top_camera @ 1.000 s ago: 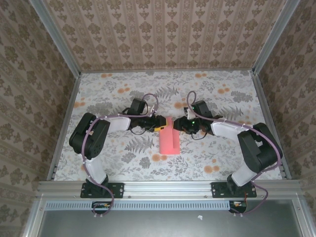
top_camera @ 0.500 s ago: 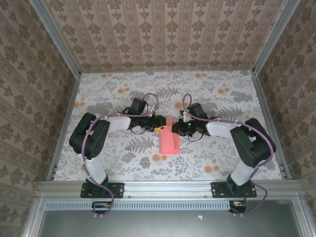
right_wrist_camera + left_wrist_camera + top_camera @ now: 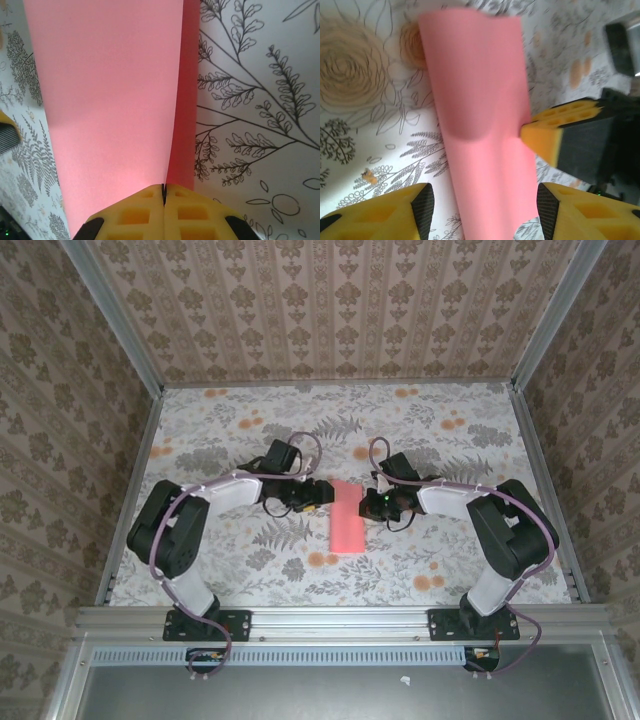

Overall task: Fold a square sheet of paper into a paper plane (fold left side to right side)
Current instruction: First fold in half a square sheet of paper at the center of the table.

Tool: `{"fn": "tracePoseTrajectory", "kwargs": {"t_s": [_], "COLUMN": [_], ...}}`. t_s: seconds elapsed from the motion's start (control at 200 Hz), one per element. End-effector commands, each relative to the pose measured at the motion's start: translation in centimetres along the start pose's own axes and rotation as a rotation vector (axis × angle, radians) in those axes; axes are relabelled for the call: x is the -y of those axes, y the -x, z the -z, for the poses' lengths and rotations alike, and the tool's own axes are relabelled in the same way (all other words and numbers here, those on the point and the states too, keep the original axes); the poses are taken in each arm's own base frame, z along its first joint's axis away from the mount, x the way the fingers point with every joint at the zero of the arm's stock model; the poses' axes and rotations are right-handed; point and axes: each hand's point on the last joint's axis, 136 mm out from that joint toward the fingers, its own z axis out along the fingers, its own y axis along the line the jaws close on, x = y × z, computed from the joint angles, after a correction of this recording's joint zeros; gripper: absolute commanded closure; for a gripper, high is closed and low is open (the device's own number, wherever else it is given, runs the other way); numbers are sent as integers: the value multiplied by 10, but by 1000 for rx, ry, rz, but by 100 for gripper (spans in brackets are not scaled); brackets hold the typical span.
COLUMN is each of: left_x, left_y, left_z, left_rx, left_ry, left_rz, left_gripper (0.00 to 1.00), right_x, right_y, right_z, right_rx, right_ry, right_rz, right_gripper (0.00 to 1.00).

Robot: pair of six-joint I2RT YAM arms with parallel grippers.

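Note:
The square sheet of paper (image 3: 345,518) lies on the floral tabletop as a narrow salmon-pink strip, folded over on itself. In the right wrist view its top layer (image 3: 110,100) lifts off a darker lower layer (image 3: 187,100), and the free edge runs straight into the seam of my right gripper (image 3: 164,189), which is shut on it. From above, the right gripper (image 3: 366,502) sits at the strip's far right edge. My left gripper (image 3: 318,495) is at the strip's left side, open. Its yellow fingers (image 3: 395,212) straddle the paper (image 3: 480,100) without touching it. The paper bulges upward near the right gripper's fingertip (image 3: 555,130).
The floral tabletop (image 3: 250,440) stretches around the paper on all sides. Patterned walls and metal rails (image 3: 130,490) bound the table at left, right and back. Both arm bases (image 3: 205,620) stand at the near edge.
My right gripper moved down to the paper's edge and shut on it. The left gripper opened wider and its arm shifted, and the paper's far end slid slightly right.

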Motion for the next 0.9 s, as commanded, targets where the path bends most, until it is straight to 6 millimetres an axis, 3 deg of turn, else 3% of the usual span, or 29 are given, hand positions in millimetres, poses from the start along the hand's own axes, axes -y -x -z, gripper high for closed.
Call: {"fn": "tracePoseTrajectory", "kwargs": {"t_s": [0.0,0.17,0.385,0.505,0.705,0.74,0.895], "left_x": [-4,-7,-24,-32,-33,-34,-35], "left_y": [-4,-6,-16,-21,-25,-26,-26], "left_z": [-13,-26,-31,-34,-39,-39,-40], "left_rx": [-34,-62,-108,-126,-151,-155,-158], "left_ry": [65,126,249,290,320,326,338], "left_rz": [-7,-10,-15,-18,-42,-48,-47], "left_gripper": [40,41,54,56,55,54,54], "right_x": [-5,-7,-7,-6,17,14,20], "right_y": [6,5,9,18,35,38,41], "right_z": [5,4,12,30,72,86,108], "right_rx": [21,17,54,136,334,384,464], "right_ry": [-15,-12,-20,-60,-183,-177,-168], "right_rz": [28,35,50,82,88,89,61], "right_gripper": [100,99,87,72,47,43,24]}}
